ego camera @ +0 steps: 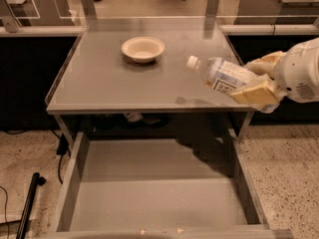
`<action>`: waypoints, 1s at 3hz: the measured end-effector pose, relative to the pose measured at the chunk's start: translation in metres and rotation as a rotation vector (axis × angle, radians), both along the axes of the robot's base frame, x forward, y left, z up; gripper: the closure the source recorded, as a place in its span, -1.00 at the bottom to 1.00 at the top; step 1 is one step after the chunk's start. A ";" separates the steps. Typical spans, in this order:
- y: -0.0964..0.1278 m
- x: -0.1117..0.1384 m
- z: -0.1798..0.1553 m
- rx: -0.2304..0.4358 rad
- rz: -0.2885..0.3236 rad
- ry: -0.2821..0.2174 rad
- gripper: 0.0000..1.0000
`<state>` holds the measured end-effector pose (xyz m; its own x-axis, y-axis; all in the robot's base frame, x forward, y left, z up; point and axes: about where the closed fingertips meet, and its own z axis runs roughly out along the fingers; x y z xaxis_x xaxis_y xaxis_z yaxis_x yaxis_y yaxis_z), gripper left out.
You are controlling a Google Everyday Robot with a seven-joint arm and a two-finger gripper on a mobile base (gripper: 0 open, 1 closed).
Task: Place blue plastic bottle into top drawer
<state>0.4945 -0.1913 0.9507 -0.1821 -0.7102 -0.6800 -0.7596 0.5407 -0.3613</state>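
Camera view shows the gripper (253,78) at the right edge of the table (99,78), its two tan fingers (255,92) closed on the blue plastic bottle (223,75). The bottle is held tilted above the table's front right corner, with its white cap pointing up and left. The top drawer (159,198) stands pulled open below the table's front edge, and a bowl (143,49) rests on the table toward its back.
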 end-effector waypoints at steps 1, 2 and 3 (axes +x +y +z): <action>0.000 0.000 0.000 0.000 0.000 0.000 1.00; 0.031 -0.015 -0.025 0.018 0.078 0.042 1.00; 0.075 -0.050 -0.071 0.038 0.185 0.130 1.00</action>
